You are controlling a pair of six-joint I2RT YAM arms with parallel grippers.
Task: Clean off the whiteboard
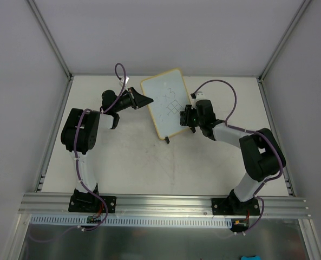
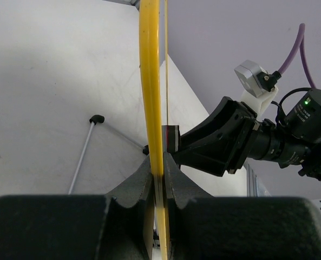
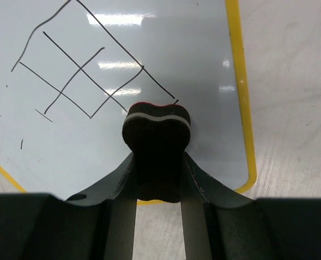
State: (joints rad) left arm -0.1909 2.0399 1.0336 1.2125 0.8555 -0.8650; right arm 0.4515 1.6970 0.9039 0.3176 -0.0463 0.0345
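Tabletop [image 1: 128,162] carries the whiteboard [image 1: 168,103] near its middle, between both arms. We find the left claw [image 2: 157,179] clamped on its yellow frame and the right claw [image 3: 157,179] clamped on the eraser [image 3: 156,130]. Risk: hard eraser pressure may pivot the board in that edge grip, leaving grid marks [image 3: 79,76].

Your left arm [image 1: 80,135] and right arm [image 1: 260,154] match: black joint housings, white link tubes [image 1: 83,170], black base plates [image 1: 92,201]. A purple cable [image 1: 221,81] leaves each wrist just behind the fingers [image 3: 109,187], which are matte dark grey with paler inner strips. Behind the right gripper [image 1: 184,116] you get a silver connector block [image 2: 251,75], white bracket [image 2: 260,100], black camera barrel [image 2: 282,147] with green LED [image 2: 307,101].
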